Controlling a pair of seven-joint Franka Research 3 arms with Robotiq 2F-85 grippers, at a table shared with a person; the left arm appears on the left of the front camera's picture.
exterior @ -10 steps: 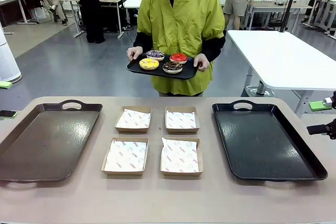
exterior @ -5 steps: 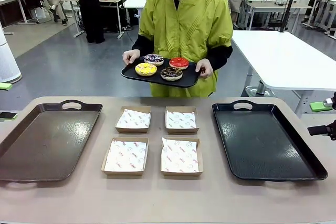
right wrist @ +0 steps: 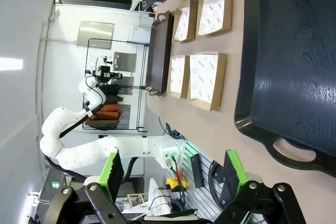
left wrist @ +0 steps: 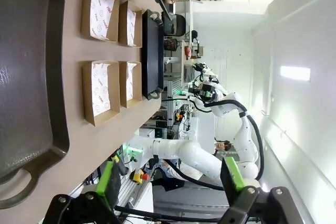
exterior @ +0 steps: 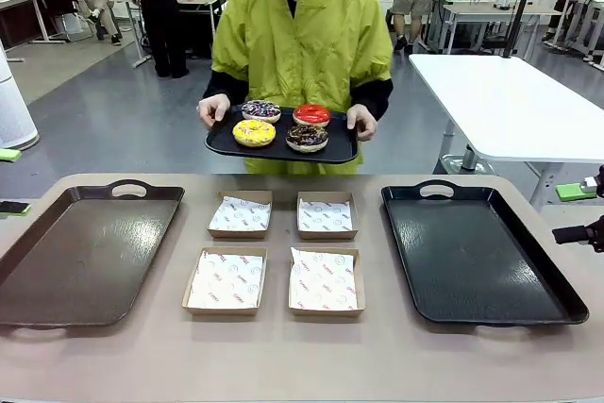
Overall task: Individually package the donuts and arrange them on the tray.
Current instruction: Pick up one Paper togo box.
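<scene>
Two big dark trays [exterior: 85, 261] lie on the table [exterior: 302, 365], one at each side, both bare. Between them you have four paper-lined cardboard boxes [exterior: 226, 280], none filled. The four donuts [exterior: 255, 132] sit on a small tray [exterior: 219, 146] that the person holds beyond the far edge. Nothing looks packaged yet; every step is left. Your left gripper [left wrist: 170, 179] and right gripper [right wrist: 172, 174] gape wide, holding nothing.

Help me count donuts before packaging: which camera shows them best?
The front view: all four donuts lie unobstructed on the small black tray the person carries. Both wrist views catch some of them, small and cropped, at the top edge.
</scene>
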